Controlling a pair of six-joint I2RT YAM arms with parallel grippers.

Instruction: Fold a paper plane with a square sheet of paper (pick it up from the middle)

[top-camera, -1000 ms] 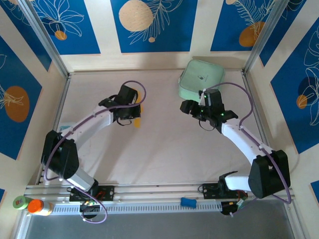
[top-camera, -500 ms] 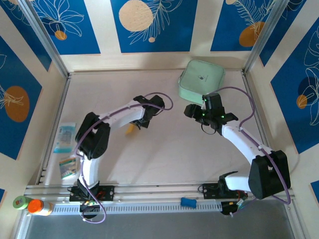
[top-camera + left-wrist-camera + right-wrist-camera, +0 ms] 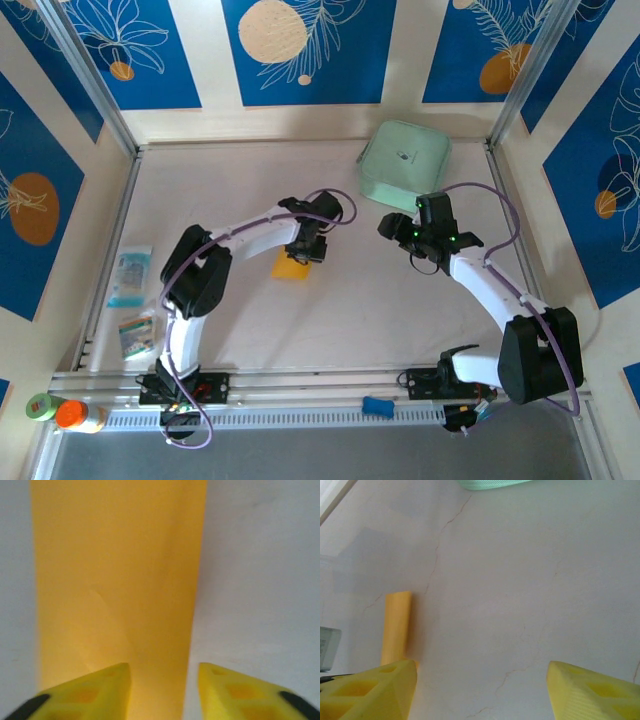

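The orange-yellow paper [image 3: 290, 268] lies on the table near the middle, folded smaller than the mint-green case [image 3: 404, 163]. My left gripper [image 3: 306, 250] hangs over its right edge. In the left wrist view the paper [image 3: 117, 575] is a long flat strip. My left gripper [image 3: 164, 690] is open, with one fingertip over the paper and the other over bare table. My right gripper [image 3: 398, 230] is wide open above bare table to the right of the paper. In the right wrist view, beyond the right gripper [image 3: 480, 690], the paper [image 3: 396, 625] shows at the left.
The mint-green case [image 3: 495, 484] sits at the back right, just beyond the right gripper. Small printed packets [image 3: 130, 277] [image 3: 136, 335] lie by the left rail. Bottles [image 3: 60, 411] and a blue object [image 3: 377, 405] rest at the near edge.
The left arm has swung right and stretched toward the middle, and the orange paper has shifted right and nearer with it. The right gripper has drifted slightly right.
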